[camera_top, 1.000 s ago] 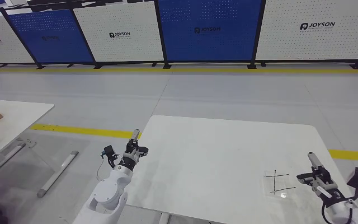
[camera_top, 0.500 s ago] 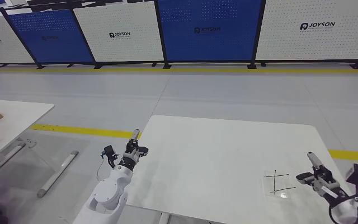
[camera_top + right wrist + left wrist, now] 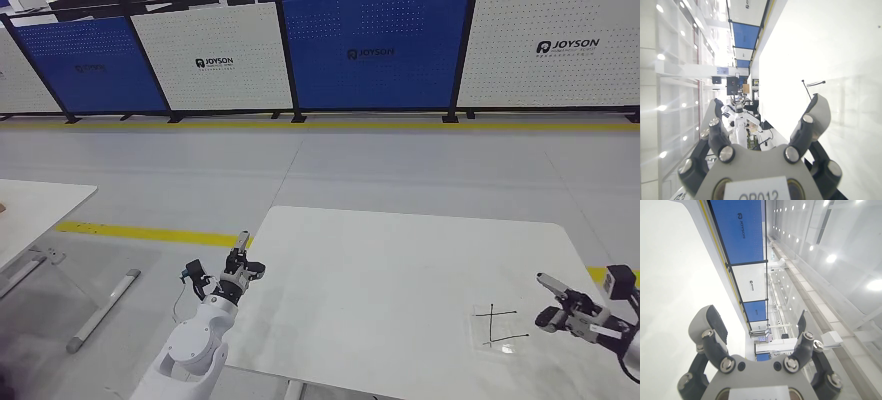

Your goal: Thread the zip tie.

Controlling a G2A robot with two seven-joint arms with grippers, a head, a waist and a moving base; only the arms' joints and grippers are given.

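Thin black zip ties (image 3: 497, 315) lie crossed on a faint square patch near the table's front right corner. In the right wrist view two of the zip ties (image 3: 815, 83) show just past one fingertip. My right gripper (image 3: 544, 299) hovers just to the right of them, pointing toward them, open and empty; its open fingers (image 3: 817, 103) frame the table edge in its own view. My left gripper (image 3: 245, 252) stands at the table's front left edge, far from the ties. In its own view the left gripper (image 3: 759, 315) is open with nothing between its pads.
The white table (image 3: 400, 280) is bare apart from the ties. Blue and white partition panels (image 3: 375, 55) stand far behind, across an open floor. Another white table (image 3: 30, 210) sits off to the left.
The right gripper has swung from pointing away along the table's right edge to pointing left at the zip ties. The left arm has not moved.
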